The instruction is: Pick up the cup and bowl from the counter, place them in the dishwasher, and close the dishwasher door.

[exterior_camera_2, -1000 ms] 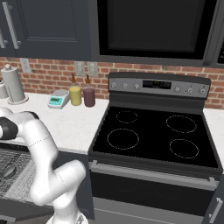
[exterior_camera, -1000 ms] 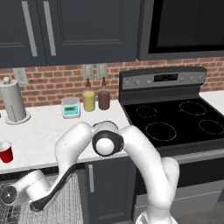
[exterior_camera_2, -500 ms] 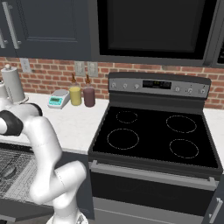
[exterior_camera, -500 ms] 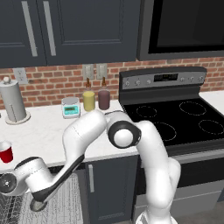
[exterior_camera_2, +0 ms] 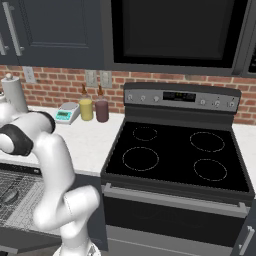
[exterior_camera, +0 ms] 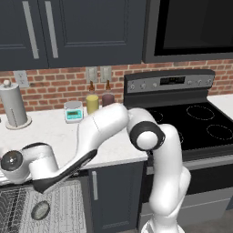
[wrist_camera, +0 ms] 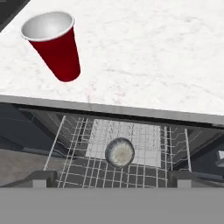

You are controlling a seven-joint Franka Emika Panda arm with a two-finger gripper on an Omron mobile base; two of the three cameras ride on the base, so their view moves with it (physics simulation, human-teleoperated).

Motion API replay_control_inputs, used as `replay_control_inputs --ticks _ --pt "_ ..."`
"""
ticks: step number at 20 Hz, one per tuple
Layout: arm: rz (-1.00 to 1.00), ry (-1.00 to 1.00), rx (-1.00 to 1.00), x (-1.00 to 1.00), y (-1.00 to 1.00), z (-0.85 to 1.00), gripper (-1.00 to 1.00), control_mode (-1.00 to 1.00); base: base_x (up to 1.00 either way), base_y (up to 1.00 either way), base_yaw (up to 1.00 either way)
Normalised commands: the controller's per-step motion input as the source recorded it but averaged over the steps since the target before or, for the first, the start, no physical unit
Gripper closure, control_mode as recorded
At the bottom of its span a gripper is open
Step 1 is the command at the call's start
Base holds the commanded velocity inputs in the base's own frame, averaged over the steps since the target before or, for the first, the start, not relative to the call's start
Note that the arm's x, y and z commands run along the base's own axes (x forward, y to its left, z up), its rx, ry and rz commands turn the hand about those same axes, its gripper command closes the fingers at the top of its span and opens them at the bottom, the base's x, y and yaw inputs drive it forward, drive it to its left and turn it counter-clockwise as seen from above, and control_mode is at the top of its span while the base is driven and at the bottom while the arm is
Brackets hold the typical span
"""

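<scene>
So far, roughly the first half of the job looks done: the bowl (wrist_camera: 120, 152) lies in the dishwasher (wrist_camera: 122, 148), resting on the wire rack (wrist_camera: 78, 148) directly ahead of the hand and below the level of the counter edge, and it shows again as a small grey disc on the rack in the left base view (exterior_camera: 40, 210). The cup (wrist_camera: 54, 44) stands on the counter (wrist_camera: 148, 52), upright with its white inside facing up, farther ahead of the hand than the bowl and off to the hand's left, well apart from the bowl and set back a little from the counter's front edge. What is left, judging from this, is to fetch the cup, set it in the rack, and then shut the dishwasher door, which must be open since the rack is exposed and pulled out beneath the counter lip. The rack holds nothing but the bowl as far as the pictures show; the cup itself appears empty. The gripper sits above the rack, just in front of the counter edge, and its fingertips show far apart at the bottom of the hand view, so it stands wide open; nothing appears to be held between them. Reaching the cup would call for a move forward, up over the counter lip, and to the hand's left.
</scene>
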Motion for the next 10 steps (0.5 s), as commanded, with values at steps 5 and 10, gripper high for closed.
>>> replay_control_inputs --ticks 5,10 --pt "0.13 0.12 0.15 0.38 -0.17 0.48 -1.00 -1.00 0.00 0.00 0.00" --pt "0.08 0.15 0.13 0.58 -0.20 0.38 -1.00 -1.00 0.00 0.00 0.00"
